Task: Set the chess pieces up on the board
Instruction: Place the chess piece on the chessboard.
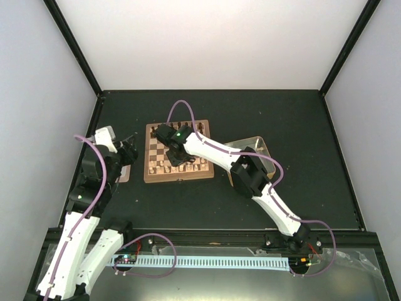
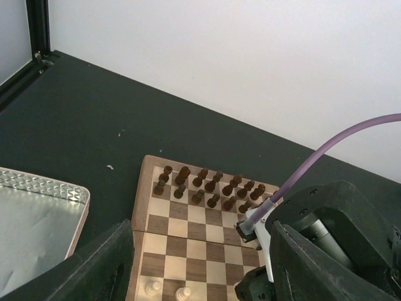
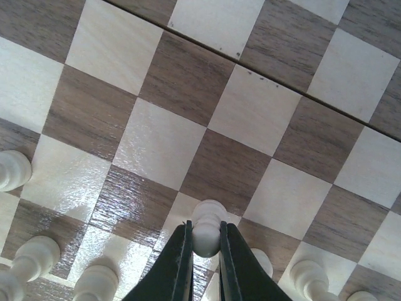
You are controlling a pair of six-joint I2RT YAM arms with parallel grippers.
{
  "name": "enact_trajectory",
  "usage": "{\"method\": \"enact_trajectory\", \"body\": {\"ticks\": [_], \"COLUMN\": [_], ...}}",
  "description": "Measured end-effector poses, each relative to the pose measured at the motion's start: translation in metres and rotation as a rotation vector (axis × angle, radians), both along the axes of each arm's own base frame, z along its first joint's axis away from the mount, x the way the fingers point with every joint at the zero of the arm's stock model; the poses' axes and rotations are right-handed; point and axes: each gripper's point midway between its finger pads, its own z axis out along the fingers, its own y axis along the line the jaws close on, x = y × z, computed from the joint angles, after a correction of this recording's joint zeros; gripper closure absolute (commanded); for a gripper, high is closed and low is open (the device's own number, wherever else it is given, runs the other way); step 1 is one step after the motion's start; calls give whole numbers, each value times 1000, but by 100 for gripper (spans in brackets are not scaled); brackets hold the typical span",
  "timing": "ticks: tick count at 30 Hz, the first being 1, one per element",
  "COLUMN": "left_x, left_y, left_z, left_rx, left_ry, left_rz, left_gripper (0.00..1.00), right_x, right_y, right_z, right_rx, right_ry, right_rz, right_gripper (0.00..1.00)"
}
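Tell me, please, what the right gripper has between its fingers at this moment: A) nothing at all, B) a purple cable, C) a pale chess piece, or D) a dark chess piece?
C: in the right wrist view the right gripper has both fingers closed on a pale chess piece, with the board beneath it.

White arm shells (image 1: 210,149), black joints (image 1: 247,172) and black right pincer (image 3: 205,235), looping purple cables (image 1: 180,104), a green wrist light (image 1: 180,133).
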Motion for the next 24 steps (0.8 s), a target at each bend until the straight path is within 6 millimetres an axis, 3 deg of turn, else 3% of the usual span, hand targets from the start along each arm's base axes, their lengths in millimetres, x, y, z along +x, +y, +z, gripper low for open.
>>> {"method": "enact_trajectory", "body": {"ticks": [24], "left_x": [3], "left_y": [-1], "left_z": [-8], "left_rx": [7], "left_ry": [14], "left_rz": [-1], "left_gripper": [38], "right_x": [4], "right_y": [-3], "right_z": [-2], "right_rx": [21], "right_ry": [24], "right_rz": [-36], "right_gripper": [71]}}
